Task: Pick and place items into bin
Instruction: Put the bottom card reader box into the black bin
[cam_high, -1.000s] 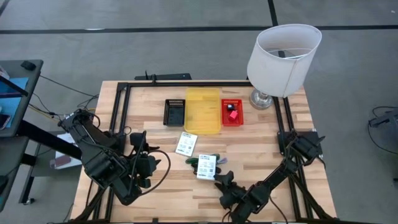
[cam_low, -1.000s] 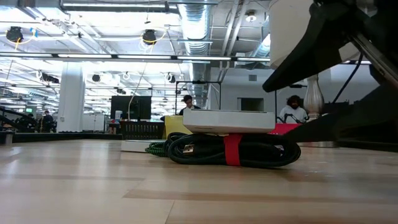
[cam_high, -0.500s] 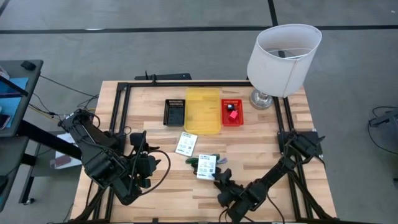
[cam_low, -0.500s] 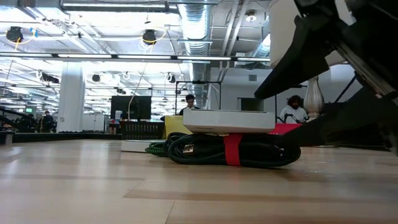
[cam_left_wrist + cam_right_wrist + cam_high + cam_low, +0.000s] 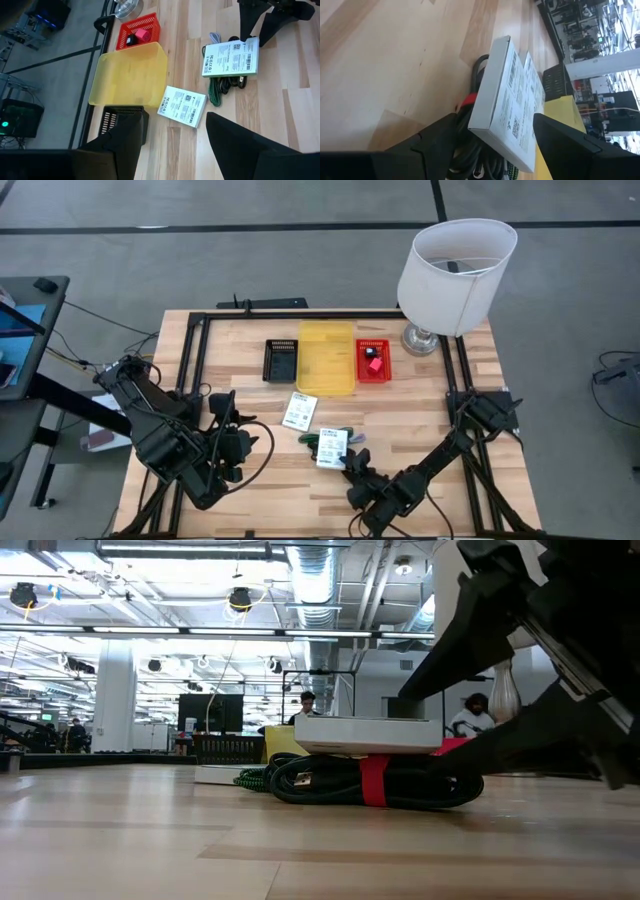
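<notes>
On the light wooden slatted table (image 5: 240, 380), seen from above, the largest thing is the white drum-shaped lamp (image 5: 455, 275) at two o'clock, with three bins in a row at twelve o'clock: a wide yellow plastic bin (image 5: 326, 358) between a small black mesh bin (image 5: 282, 360) and a small red mesh bin (image 5: 373, 361) that already holds a little red piece. The two dark arms come in low, the left gripper (image 5: 222, 430) waiting at eight o'clock with its fingers spread and nothing between them. Near the table's centre lie the items not yet binned: a white labelled flat box (image 5: 332, 448) resting on a coil of black and green cable (image 5: 375, 782) tied with a red band, and a second white labelled flat pack (image 5: 298, 411) just beside the yellow bin at eleven o'clock of the first. The right gripper (image 5: 358, 472) sits at five o'clock of the box, jaws partly apart, lined up on its near edge but touching nothing. The likely trouble: the box only lies loose on the coil, so a closing finger could push it off or snag a cable loop and drag the bundle along instead of lifting cleanly.
</notes>
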Robot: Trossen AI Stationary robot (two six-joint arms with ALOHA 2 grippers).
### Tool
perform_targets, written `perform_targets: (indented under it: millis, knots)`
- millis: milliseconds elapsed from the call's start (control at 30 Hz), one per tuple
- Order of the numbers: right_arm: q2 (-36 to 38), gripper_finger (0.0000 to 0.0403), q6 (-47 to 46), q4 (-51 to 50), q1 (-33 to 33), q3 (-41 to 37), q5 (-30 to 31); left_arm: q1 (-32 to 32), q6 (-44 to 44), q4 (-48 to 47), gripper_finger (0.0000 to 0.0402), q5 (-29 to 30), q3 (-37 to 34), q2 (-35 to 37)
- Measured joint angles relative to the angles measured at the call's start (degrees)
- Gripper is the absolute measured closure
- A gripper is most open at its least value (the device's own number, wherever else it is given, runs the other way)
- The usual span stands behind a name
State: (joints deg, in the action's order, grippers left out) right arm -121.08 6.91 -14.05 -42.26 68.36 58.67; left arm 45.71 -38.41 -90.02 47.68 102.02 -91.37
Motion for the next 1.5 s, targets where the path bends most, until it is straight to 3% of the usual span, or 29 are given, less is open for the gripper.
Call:
perform_targets:
  millis: [467, 600, 900, 1500]
  knots:
    - [0.0, 0.0163, 1.1, 0.9, 1.3, 0.0, -0.7, 0.0, 0.0, 0.0, 0.0192, -0.6, 0.0, 0.0]
    - [0.0, 0.0205, 0.2, 1.1, 1.5, -0.1, -1.8, 0.0, 0.0, 0.0, 0.0192, -1.0, 0.0, 0.0]
    - [0.0, 0.0355, -1.1, 1.2, 1.3, -0.1, -1.3, 0.0, -0.2, 0.0, 0.0192, -1.0, 0.0, 0.0]
    - [-0.3, 0.0361, -1.2, 0.7, 1.3, 1.1, 3.6, -0.1, -0.2, 5.4, 0.0192, -1.0, 0.0, 0.0]
